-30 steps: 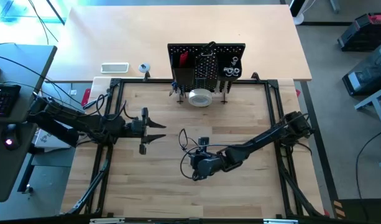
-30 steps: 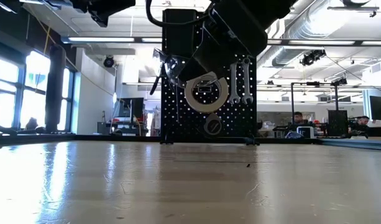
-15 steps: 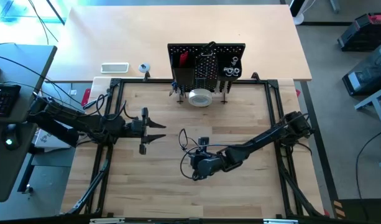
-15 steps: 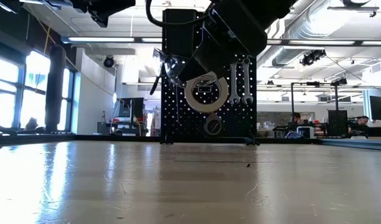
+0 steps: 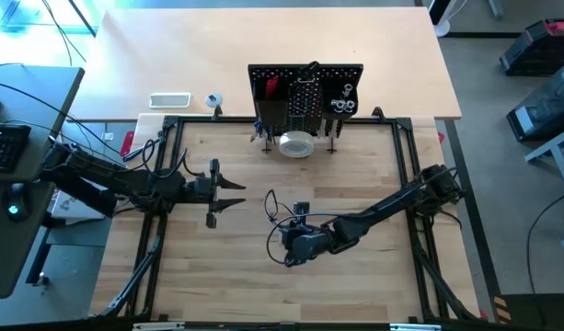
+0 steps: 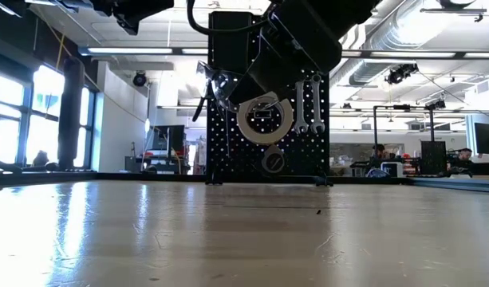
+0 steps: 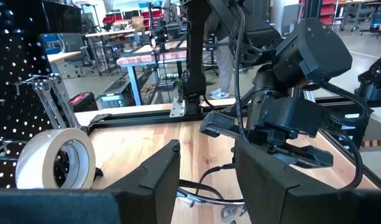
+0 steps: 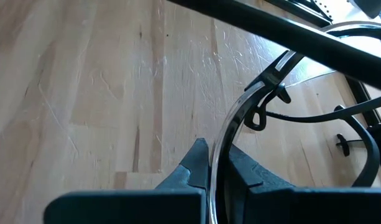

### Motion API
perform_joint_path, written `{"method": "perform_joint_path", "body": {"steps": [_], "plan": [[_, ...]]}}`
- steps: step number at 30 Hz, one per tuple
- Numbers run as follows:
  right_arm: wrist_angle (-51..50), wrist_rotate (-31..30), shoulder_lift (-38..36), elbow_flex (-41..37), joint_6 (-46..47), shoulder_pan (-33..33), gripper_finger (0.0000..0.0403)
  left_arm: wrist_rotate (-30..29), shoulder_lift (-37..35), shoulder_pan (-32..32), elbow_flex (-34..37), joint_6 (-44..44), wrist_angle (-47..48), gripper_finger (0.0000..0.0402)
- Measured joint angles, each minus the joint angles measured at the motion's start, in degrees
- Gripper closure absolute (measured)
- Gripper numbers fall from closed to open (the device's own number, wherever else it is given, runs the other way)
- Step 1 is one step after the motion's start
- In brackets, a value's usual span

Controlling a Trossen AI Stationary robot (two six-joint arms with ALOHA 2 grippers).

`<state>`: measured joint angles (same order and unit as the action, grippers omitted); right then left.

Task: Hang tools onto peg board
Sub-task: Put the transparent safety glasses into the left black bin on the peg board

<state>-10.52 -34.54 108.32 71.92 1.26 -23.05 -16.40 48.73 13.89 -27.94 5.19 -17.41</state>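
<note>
Two claws hang over the bench, and only one is busy. The right claw (image 5: 293, 248) sits near the middle of the bench with its fingers drawn narrow, pinching a thin curved strip (image 8: 240, 118) that has a black cord (image 8: 314, 115) looped from it. I cannot tell what this item is. The strip arcs forward and away from the fingertips, so its length trails out ahead of the claw instead of lying across it.

The peg board (image 5: 305, 92) stands upright at the far edge of the bench, well apart from the right claw and almost straight ahead of it. A tape roll (image 6: 264, 119) and wrenches (image 6: 308, 104) already hang on its face.

The left claw (image 5: 228, 193) waits with its fingers partly open and empty, off to the left, somewhat nearer the board. Since the right claw has the load, the carry toward the board's hooks is probably its job.
</note>
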Motion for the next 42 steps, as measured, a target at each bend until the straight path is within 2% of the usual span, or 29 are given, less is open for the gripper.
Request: {"method": "perform_joint_path", "body": {"steps": [4, 11, 16, 26, 32, 37, 42], "plan": [[0.04, -0.25, -0.01, 0.0, -0.3, 0.0, 0.0396, 0.02, 0.0, 0.0, 0.0, 1.31, -1.56, 0.0259], [0.83, -3.33, -3.16, 0.0, -3.67, 0.0, 0.0396, 0.32, 0.0, -0.11, 0.0, 9.38, -14.47, 0.0259], [1.15, -5.9, -6.79, 0.0, -6.69, -0.22, 0.0396, 4.17, 0.0, -2.74, -0.06, 11.26, -19.27, 0.0259], [8.2, -7.04, -13.22, 0.0, -17.28, 0.86, 0.0395, 14.58, 0.02, -12.86, -4.04, 8.71, -18.7, 0.0259], [11.49, -6.32, -17.34, 0.0, -24.92, 3.51, 0.0395, 26.51, 1.83, -21.52, -9.67, 5.4, -16.96, 0.0259], [14.12, -2.12, -20.15, 0.02, -31.96, 7.29, 0.0395, 34.48, 5.25, -29.07, -14.89, 4.35, -13.22, 0.0259], [15.22, 3.73, -21.17, 0.02, -39.94, 11.71, 0.0395, 48.88, 11.7, -38.75, -20.43, -3.58, -12.4, 0.0259]]}}
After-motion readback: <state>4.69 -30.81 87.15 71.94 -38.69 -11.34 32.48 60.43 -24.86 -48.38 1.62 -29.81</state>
